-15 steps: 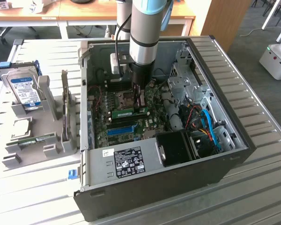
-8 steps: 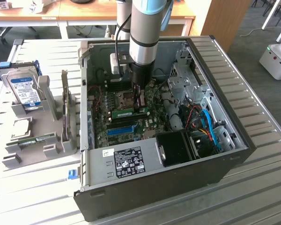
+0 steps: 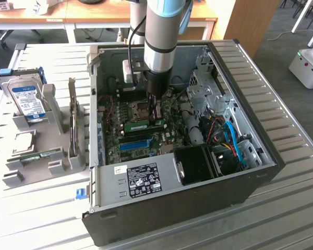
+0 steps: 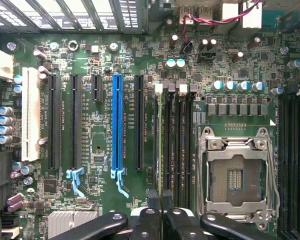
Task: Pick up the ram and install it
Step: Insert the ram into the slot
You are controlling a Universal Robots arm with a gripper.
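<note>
The ram [image 4: 161, 140] shows edge-on in the wrist view as a thin green strip. It runs along the first dark memory slot [image 4: 166, 135] beside the CPU socket [image 4: 235, 175]. My gripper [image 4: 161, 197] is shut on the ram's top edge, with its black fingers [image 4: 151, 220] pressed together. In the exterior view the arm reaches straight down into the open computer case [image 3: 161, 179]. There the gripper [image 3: 156, 115] stands over the motherboard, and the ram [image 3: 137, 126] lies low under it as a green bar. I cannot tell whether the ram sits fully in the slot.
A long blue slot [image 4: 117, 125] and several black slots run parallel to the ram. Red and blue cables [image 3: 229, 135] and a drive cage fill the case toward the exterior view's right. Outside the case a grey holder [image 3: 52, 104] carries a hard drive [image 3: 27, 99] and another green board [image 3: 35, 156].
</note>
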